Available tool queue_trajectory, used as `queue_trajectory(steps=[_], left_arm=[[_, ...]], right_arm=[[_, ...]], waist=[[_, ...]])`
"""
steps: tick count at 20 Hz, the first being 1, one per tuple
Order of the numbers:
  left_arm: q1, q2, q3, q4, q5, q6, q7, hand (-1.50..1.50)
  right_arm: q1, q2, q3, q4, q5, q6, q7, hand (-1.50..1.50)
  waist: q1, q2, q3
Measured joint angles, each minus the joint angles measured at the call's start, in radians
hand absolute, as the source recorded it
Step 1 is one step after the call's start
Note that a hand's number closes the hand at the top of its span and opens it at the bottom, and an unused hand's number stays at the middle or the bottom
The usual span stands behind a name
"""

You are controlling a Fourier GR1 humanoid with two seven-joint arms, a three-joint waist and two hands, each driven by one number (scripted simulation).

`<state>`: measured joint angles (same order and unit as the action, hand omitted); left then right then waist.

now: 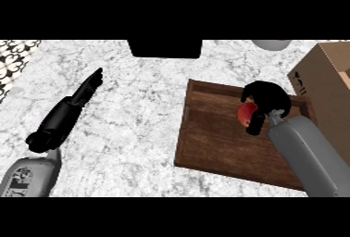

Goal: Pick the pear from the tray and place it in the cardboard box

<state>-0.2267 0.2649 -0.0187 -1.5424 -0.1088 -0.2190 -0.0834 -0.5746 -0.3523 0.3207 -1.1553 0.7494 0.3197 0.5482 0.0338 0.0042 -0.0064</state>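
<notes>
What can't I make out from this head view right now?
- Pear: mostly hidden by the right hand curled round it; whether it is off the tray is unclear.
- Cardboard box: cut off by the right edge; its opening hardly shows.
- Grey thing and black thing at the top: cut off, not identifiable.
- Left hand: open, held above the counter.

Grey forearms; black left robot hand [68,109], right robot hand [265,99].

1 pear [244,114], 1 tray [212,139], 1 cardboard box [328,88], 2 hands [265,97] [68,111], 1 black block [165,48].
</notes>
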Motion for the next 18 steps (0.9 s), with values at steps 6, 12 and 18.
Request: queue_trajectory(steps=[6, 12, 18], left_arm=[[-0.024, -0.004, -0.006, 0.002, 0.000, -0.010, 0.007, 0.00], [-0.013, -0.013, -0.006, 0.003, -0.014, 0.001, 0.004, 0.00], [-0.009, -0.016, 0.004, 0.013, -0.022, 0.008, 0.004, 0.00]], right_arm=[[-0.186, 0.019, -0.106, 0.260, 0.053, -0.232, -0.096, 1.50], [-0.336, 0.031, -0.105, 0.424, 0.166, -0.407, -0.162, 1.50], [-0.471, 0.021, -0.143, 0.463, 0.226, -0.483, -0.083, 1.50]], waist=[[0.029, 0.016, 0.007], [0.015, 0.010, 0.007], [-0.007, 0.002, 0.006]])
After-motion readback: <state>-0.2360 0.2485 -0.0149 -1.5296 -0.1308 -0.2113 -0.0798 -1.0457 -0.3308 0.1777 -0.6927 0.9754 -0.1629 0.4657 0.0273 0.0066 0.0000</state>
